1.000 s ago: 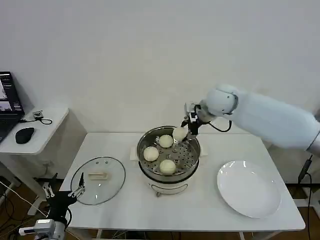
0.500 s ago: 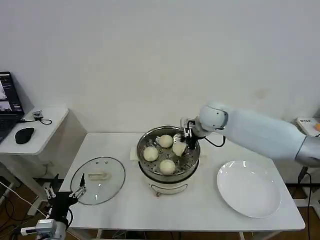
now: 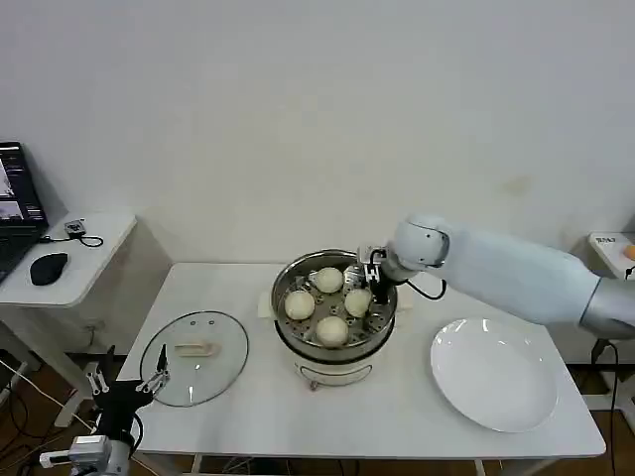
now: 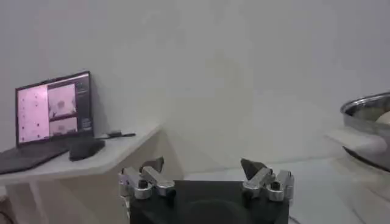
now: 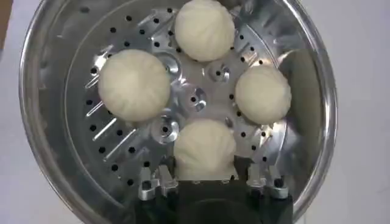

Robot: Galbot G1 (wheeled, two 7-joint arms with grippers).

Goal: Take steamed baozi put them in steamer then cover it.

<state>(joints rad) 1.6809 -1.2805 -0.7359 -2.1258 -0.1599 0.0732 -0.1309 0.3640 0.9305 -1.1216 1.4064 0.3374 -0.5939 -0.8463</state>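
The steamer (image 3: pixel 382 319) stands mid-table, a shiny perforated basket (image 5: pixel 195 97) on a white base. My right gripper (image 3: pixel 368 294) reaches down into it from the far right side, shut on a baozi (image 3: pixel 357 301) that rests on the perforated floor. In the right wrist view this baozi (image 5: pixel 205 149) sits between the fingers (image 5: pixel 152 182). Three other baozi (image 5: pixel 134 84) lie around it. The cover (image 3: pixel 194 358), a glass lid with a white handle, lies flat at the table's left front. My left gripper (image 3: pixel 124 385) hangs open over the table's left front corner.
A white plate (image 3: pixel 494 373) lies at the right front of the table. A side desk (image 3: pixel 69 260) to the left carries a laptop (image 4: pixel 55 112) and a mouse (image 3: pixel 49 268). The steamer's rim (image 4: pixel 368 106) shows in the left wrist view.
My right gripper has come down from above the steamer's far rim into the basket, bringing its baozi onto the floor beside the others. The left arm has hardly moved.
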